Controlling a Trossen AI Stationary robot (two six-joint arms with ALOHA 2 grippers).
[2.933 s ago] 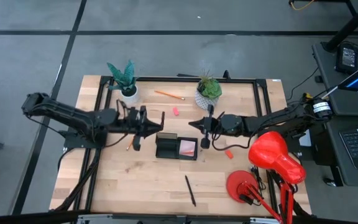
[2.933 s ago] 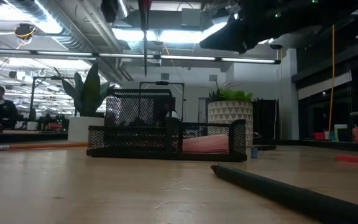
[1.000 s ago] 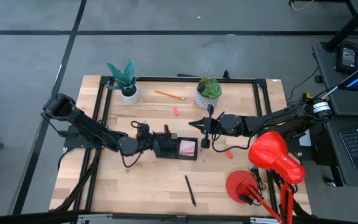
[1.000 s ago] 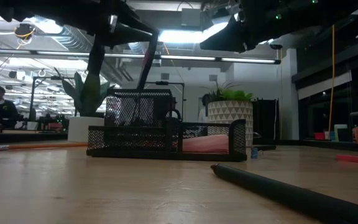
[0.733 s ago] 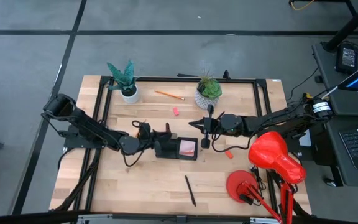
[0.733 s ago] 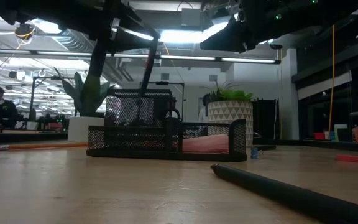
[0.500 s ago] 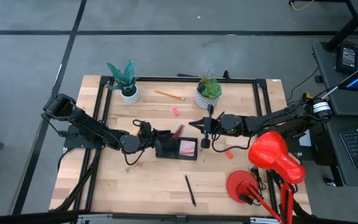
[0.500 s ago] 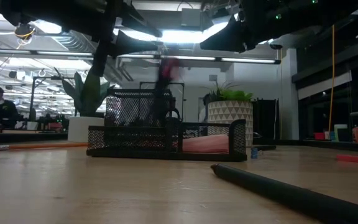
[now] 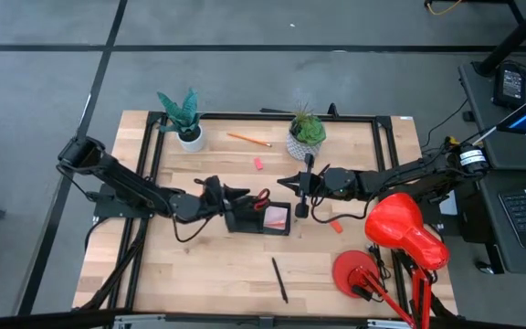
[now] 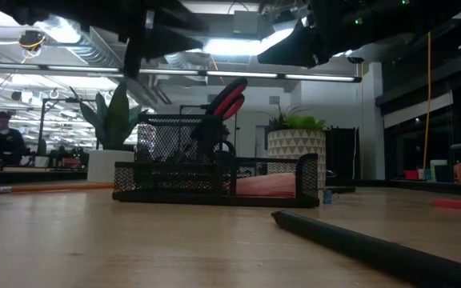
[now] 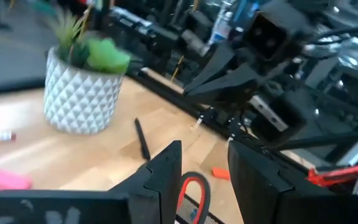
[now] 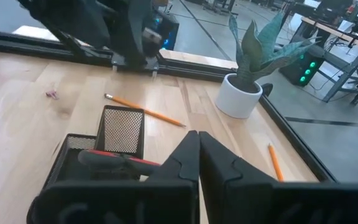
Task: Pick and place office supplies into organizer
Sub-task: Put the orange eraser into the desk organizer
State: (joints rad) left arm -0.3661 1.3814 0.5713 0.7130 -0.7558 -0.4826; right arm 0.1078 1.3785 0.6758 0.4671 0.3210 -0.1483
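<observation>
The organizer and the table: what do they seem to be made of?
The organizer looks like black metal wire mesh with a matte finish, since the background shows through its walls. The table seems to be light wood, probably butcher block, judging by its visible grain and plank seams.

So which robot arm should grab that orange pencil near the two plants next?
Probably the left. Its gripper is open and empty beside the organizer, scissors already inside. The orange pencil lies between both arms; the right gripper is shut.
</observation>
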